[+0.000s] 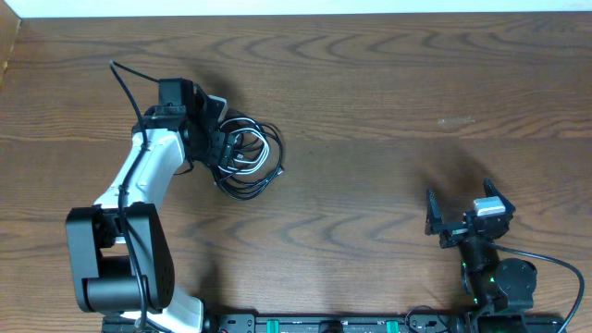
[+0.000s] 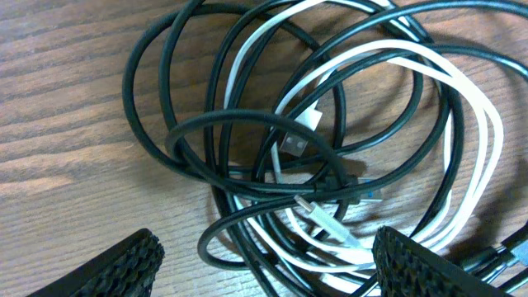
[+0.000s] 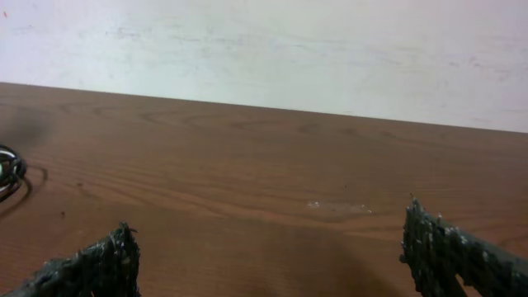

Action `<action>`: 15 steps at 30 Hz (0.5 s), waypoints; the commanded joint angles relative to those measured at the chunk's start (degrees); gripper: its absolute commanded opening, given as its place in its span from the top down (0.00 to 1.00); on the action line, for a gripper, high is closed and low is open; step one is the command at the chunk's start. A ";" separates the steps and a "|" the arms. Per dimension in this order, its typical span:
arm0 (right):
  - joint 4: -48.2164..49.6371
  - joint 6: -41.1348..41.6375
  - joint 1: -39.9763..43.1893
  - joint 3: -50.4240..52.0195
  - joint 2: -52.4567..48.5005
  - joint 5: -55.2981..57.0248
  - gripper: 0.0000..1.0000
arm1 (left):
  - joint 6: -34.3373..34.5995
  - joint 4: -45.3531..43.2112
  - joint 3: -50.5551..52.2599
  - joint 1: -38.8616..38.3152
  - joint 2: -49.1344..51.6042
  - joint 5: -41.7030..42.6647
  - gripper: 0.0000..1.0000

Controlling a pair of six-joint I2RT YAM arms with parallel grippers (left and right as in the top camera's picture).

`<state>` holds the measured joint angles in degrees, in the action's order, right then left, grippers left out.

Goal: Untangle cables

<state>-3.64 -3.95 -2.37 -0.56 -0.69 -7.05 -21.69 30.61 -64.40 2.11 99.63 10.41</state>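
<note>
Left tool (image 2: 268,256) gaping over tangled cables (image 2: 297,147); right tool (image 3: 268,239) gaping.

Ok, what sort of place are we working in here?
Probably an indoor robot test bench, lab-like rather than a home: a bare wooden table set against a plain white wall, with a tangle of cables laid out as the work item.

nothing readable is showing in any view: no txt, brand marks or nos. are appearing on the cables (image 2: 309,132) or the table (image 1: 388,92).
</note>
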 commanded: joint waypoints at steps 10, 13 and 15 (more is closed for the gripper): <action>-0.02 0.70 0.28 0.24 0.31 -0.42 0.01 | -7.21 0.37 1.95 1.84 0.90 5.68 0.18; -0.02 0.70 0.28 0.24 0.31 -0.42 0.01 | -7.21 -0.94 2.10 1.84 3.32 5.68 0.18; -0.02 0.70 0.28 0.24 0.31 -0.42 0.01 | -7.19 -0.92 2.10 1.84 5.18 5.68 0.21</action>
<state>-3.62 -3.97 -2.37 -0.56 -0.69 -7.05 -28.03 29.65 -63.07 3.70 101.47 14.96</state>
